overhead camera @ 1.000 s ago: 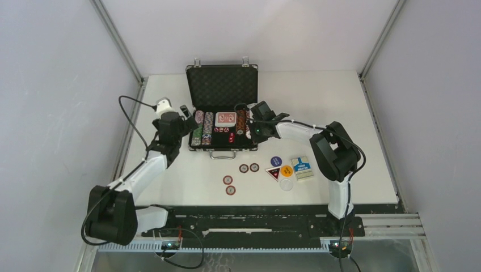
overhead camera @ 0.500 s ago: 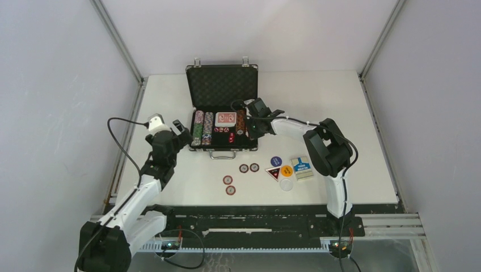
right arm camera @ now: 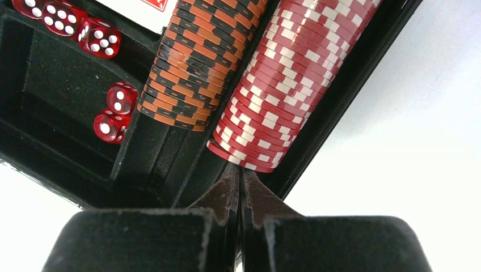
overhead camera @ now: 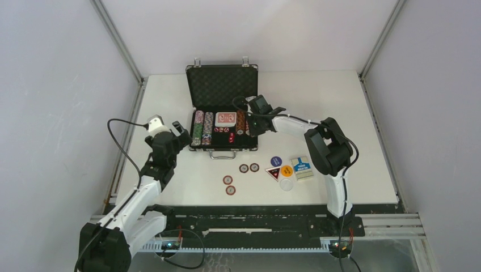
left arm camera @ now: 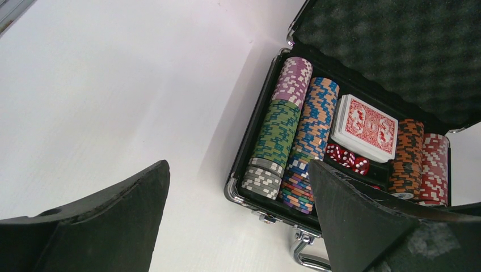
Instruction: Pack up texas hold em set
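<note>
Overhead, you look down on a white table [overhead camera: 340, 102] with the small black silver-edged case [overhead camera: 222, 85] lying open at its far middle, foam-lined lid upright at the back and metal handle [overhead camera: 222, 154] facing you.

Your left gripper [left arm camera: 238, 170] hovers just off the case's left side, jaws spread wide and holding nothing. Your right gripper [right arm camera: 238, 175] reaches over the right end of the tray with its fingers pressed together and empty. Its tips sit right at the near end of the red-and-white chip row [right arm camera: 283, 85]; whether they touch it cannot be told.

Four chip rows lie in the tray: from the left, purple over green [left arm camera: 281, 122], blue and orange [left arm camera: 309, 141], then at the right orange and black [right arm camera: 198, 62] beside the red-and-white one. The red card deck [left arm camera: 366, 127] lies between the two pairs.

On the table in front of the case, to the right, lies the blue card deck [overhead camera: 302, 168]. Just left of it sit the dealer buttons: a blue round one [overhead camera: 276, 161], an orange one [overhead camera: 286, 170], a dark triangle [overhead camera: 273, 173] and a pale disc [overhead camera: 286, 183].

Four loose chips lie near the handle, two side by side [overhead camera: 244, 168] and two closer to you [overhead camera: 227, 179].

Red dice [right arm camera: 113, 113] rest in the tray below the red deck.
</note>
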Motion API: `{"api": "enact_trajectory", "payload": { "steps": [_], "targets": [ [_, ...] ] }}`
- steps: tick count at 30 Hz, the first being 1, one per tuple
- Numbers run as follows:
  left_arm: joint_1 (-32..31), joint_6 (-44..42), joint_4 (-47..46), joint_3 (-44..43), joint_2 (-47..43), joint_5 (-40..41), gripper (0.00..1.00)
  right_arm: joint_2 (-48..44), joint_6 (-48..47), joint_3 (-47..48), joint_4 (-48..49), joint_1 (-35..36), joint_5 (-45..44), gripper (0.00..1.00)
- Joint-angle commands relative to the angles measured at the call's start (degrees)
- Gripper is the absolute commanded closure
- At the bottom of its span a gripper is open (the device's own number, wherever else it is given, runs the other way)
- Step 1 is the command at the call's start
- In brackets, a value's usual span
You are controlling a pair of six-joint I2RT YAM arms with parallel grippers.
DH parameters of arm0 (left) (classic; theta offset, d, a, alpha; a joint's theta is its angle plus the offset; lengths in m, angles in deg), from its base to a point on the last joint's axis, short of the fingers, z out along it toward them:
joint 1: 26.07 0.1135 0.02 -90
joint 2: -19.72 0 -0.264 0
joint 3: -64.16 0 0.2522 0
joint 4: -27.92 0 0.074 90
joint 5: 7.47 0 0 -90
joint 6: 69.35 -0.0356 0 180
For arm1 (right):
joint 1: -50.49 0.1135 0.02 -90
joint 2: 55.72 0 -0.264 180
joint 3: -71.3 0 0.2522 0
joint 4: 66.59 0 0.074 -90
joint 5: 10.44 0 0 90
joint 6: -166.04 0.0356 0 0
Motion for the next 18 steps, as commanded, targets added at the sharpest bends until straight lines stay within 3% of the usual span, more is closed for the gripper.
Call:
{"api": "enact_trajectory", "payload": {
  "steps": [1, 11, 15, 18],
  "targets": [
    [-0.3, -1.0, -1.4, 0.8, -1.1, 0.6, 0.04, -3.3, -2.0, 0.5, -0.2, 1.6, -0.1, 1.00],
    [-0.2, 0.1, -1.0, 1.1, -2.8, -0.2, 0.00, -12.4, -2.6, -5.2, 1.1, 5.3, -2.7, 1.00],
    [-0.3, 2.3, 0.3, 0.7, -1.6, -0.4, 0.00, -16.5, -4.6, -7.1, 0.2, 9.4, -9.6, 1.00],
    [-0.2, 8.9, 1.7, 1.1, 0.3, 0.2, 0.00, -21.6, -6.5, -11.9, 3.9, 15.3, -19.1, 1.00]
  ]
}}
